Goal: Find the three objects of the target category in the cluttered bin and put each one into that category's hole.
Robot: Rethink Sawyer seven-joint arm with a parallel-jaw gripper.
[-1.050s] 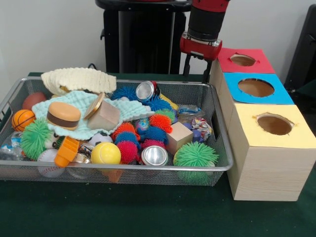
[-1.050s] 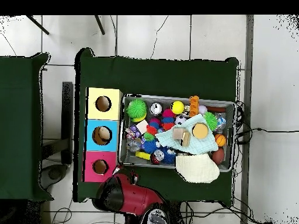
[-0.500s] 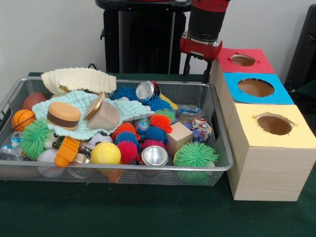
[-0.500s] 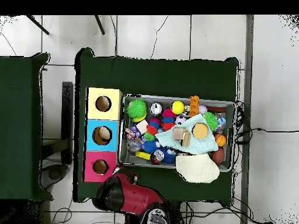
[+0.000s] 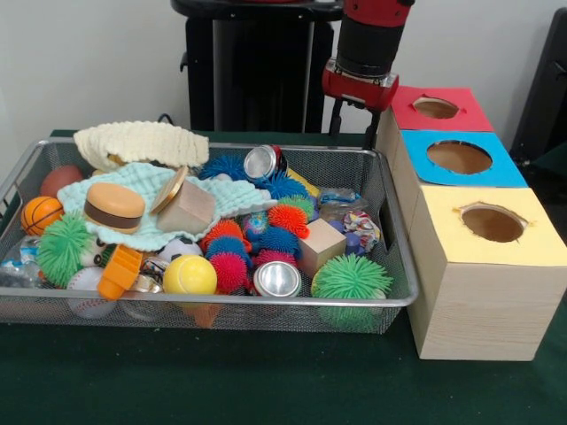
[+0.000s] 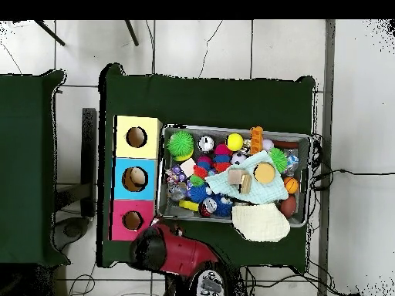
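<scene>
Here my gripper [image 5: 353, 124] hangs at the upper middle of the front view, just behind the wire bin [image 5: 390, 292] and beside the red-topped box [image 5: 461, 115]; it is open. The bin fills the left and centre, heaped with spiky balls, cans and cloths. The blue-topped box [image 5: 496, 173] and yellow-topped box [image 5: 540, 239] run down the right
</scene>
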